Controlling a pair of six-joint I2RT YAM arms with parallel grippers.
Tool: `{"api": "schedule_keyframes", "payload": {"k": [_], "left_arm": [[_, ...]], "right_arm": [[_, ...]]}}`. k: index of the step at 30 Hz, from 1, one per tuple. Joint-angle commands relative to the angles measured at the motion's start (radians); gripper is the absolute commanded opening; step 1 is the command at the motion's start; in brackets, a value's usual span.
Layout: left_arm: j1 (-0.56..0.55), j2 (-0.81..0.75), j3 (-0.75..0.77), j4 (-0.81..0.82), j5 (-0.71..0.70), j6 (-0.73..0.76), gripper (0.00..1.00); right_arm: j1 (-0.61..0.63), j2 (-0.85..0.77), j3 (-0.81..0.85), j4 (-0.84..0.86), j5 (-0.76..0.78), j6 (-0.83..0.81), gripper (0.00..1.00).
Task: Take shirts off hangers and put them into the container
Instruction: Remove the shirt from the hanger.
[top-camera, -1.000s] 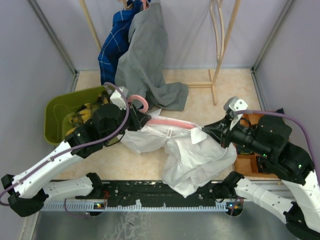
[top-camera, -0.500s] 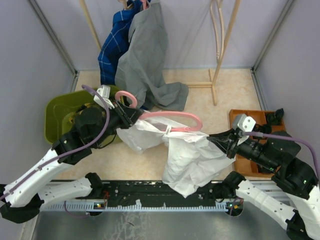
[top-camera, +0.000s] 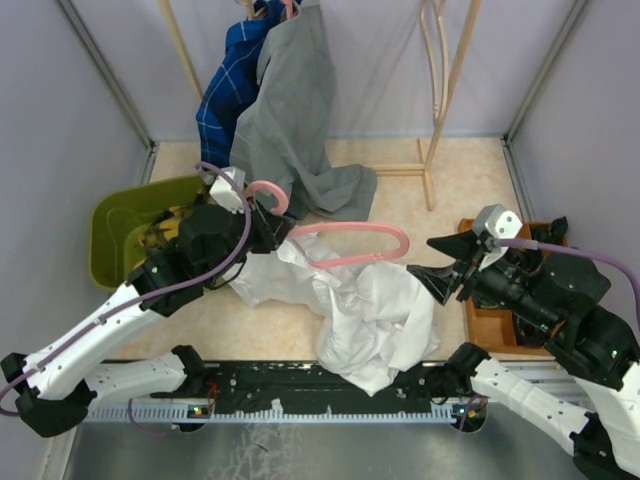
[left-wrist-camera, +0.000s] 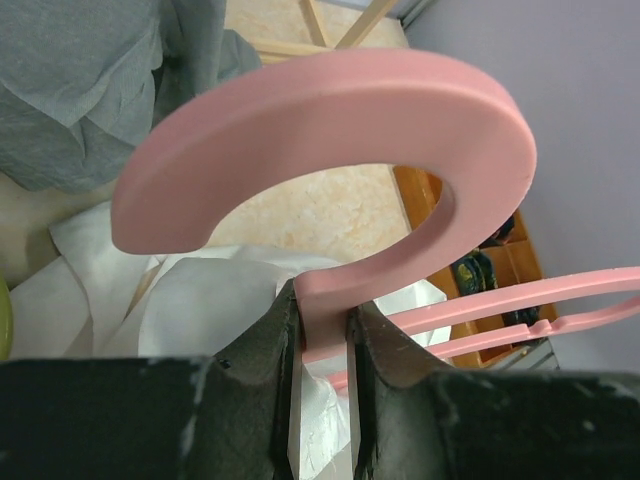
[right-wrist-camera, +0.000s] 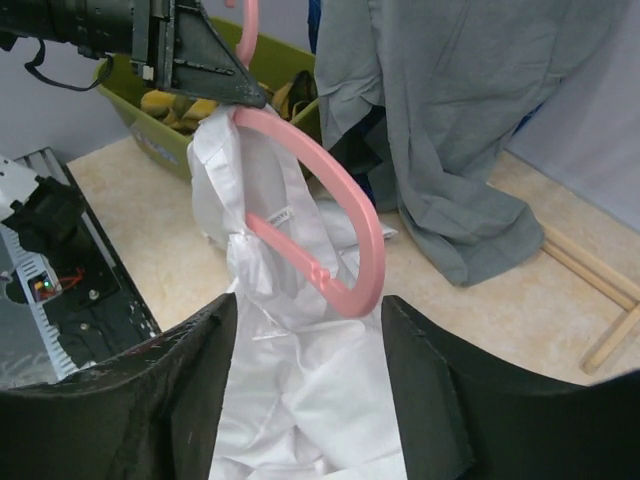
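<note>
My left gripper (top-camera: 270, 226) (left-wrist-camera: 325, 300) is shut on the neck of a pink hanger (top-camera: 352, 231) (left-wrist-camera: 330, 110) (right-wrist-camera: 340, 190), held above the table. The white shirt (top-camera: 370, 310) (right-wrist-camera: 300, 400) still clings to the hanger's left half and lower bar; the hanger's right end is bare, and the cloth lies heaped below. My right gripper (top-camera: 440, 268) (right-wrist-camera: 307, 300) stands open just right of the heap, holding nothing. The olive-green container (top-camera: 115, 215) (right-wrist-camera: 160, 135) at the left holds the yellow plaid shirt (top-camera: 165, 230). The grey shirt (top-camera: 290, 120) and blue shirt (top-camera: 225, 85) hang at the back.
A wooden rack (top-camera: 455, 80) stands at the back with a pale wood-coloured hanger (top-camera: 435, 50) on it. The grey shirt's hem trails on the table. An orange tray (top-camera: 490, 322) sits under my right arm. Walls close in on both sides.
My right gripper has opened and let go of the white shirt. The shirt slid off the hanger's right end and slumped onto the table. The left gripper keeps its hold.
</note>
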Motion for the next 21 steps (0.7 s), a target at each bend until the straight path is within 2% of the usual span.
{"api": "schedule_keyframes", "payload": {"k": [1,4,8,12,17,21], "left_arm": [[0.007,0.016,0.039,0.032,0.049,0.062,0.0],[0.007,0.029,0.046,0.036,0.107,0.09,0.0],[0.007,0.036,0.044,0.049,0.165,0.114,0.0],[0.007,0.029,0.042,0.057,0.191,0.138,0.0],[0.007,0.01,0.028,0.069,0.185,0.148,0.0],[0.007,-0.008,0.016,0.081,0.172,0.145,0.0]], "right_arm": [[0.004,0.074,0.031,-0.007,0.022,0.046,0.67],[0.005,0.111,0.018,-0.016,0.086,0.064,0.7],[0.005,0.158,0.005,-0.032,0.084,0.065,0.73],[0.004,0.184,0.006,-0.058,0.076,0.069,0.71],[0.004,0.225,0.031,-0.108,-0.112,0.095,0.43],[0.005,0.239,0.027,-0.127,-0.136,0.108,0.18]]}}
